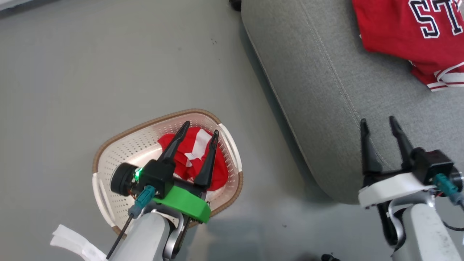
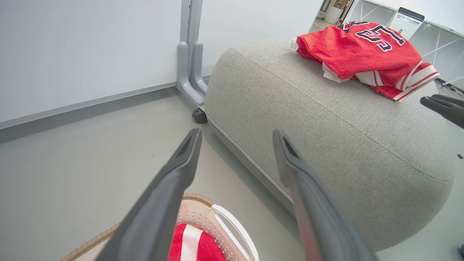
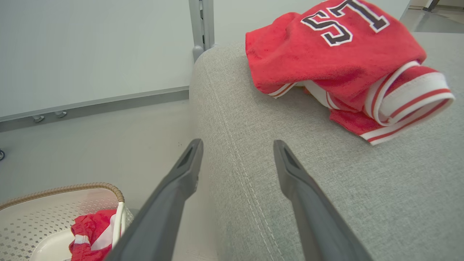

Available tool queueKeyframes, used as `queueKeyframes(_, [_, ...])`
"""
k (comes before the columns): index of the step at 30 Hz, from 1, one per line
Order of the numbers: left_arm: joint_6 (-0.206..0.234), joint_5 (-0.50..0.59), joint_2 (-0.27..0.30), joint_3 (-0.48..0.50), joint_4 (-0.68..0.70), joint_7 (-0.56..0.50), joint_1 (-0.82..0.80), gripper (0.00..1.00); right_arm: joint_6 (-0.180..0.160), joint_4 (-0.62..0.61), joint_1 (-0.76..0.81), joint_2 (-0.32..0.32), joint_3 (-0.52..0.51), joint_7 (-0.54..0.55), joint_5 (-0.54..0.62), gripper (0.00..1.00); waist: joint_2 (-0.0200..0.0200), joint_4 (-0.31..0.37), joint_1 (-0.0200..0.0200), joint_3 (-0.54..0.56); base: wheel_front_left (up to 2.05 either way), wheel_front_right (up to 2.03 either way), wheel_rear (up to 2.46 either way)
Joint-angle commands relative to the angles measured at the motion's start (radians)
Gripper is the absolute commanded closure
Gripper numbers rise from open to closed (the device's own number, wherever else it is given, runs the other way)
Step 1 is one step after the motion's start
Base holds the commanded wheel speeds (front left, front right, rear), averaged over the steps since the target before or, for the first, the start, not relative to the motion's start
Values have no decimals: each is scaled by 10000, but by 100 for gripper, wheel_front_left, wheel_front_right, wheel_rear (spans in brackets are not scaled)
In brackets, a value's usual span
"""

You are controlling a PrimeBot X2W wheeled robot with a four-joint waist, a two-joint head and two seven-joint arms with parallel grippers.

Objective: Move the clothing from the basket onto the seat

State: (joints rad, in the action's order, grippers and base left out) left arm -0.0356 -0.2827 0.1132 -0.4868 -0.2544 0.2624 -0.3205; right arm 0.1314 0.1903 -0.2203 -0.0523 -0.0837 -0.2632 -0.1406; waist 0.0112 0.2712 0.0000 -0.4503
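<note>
dark left gripper (image 1: 201,127) gapes empty over basket (image 1: 125,145); right gripper (image 1: 377,119) wide, empty.

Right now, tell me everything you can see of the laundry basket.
The basket is small, cream-white and plastic-looking, its walls perforated with small holes, topped by a brown woven-look rim, with white handles on two sides. It stands upright on the grey floor, left of the grey seat in the head view, a strip of floor between them. A crumpled red garment with white patches lies inside. The open left tool hangs over it; contact is not visible.
</note>
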Motion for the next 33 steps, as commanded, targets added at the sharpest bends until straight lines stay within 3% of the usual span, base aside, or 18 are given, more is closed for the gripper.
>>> queueKeyframes(1, [-42,-50,-109,169,-16,32,296,0,-14,-59,254,-35,336,-24,46,0,-112,-1146,0,1204,0,0,0])
queueKeyframes(7, [-82,45,-514,1078,-96,34,1287,0,-14,-140,832,-326,2178,-24,68,0,-112,-2177,0,2494,0,0,0])
queueKeyframes(12, [26,-5,-613,1722,-137,34,2004,0,-14,-213,1224,-318,2584,-24,-42,0,-112,-2764,0,3555,0,0,0])
queueKeyframes(22, [706,-126,-623,2601,1210,23,3431,0,-14,-935,2023,-131,2182,-22,-35,0,-112,-3120,0,4825,0,0,0])
queueKeyframes(33, [891,563,-625,3063,2397,22,5232,0,-14,-1531,3337,-53,1578,-22,158,0,-112,-2954,0,5501,0,0,0])
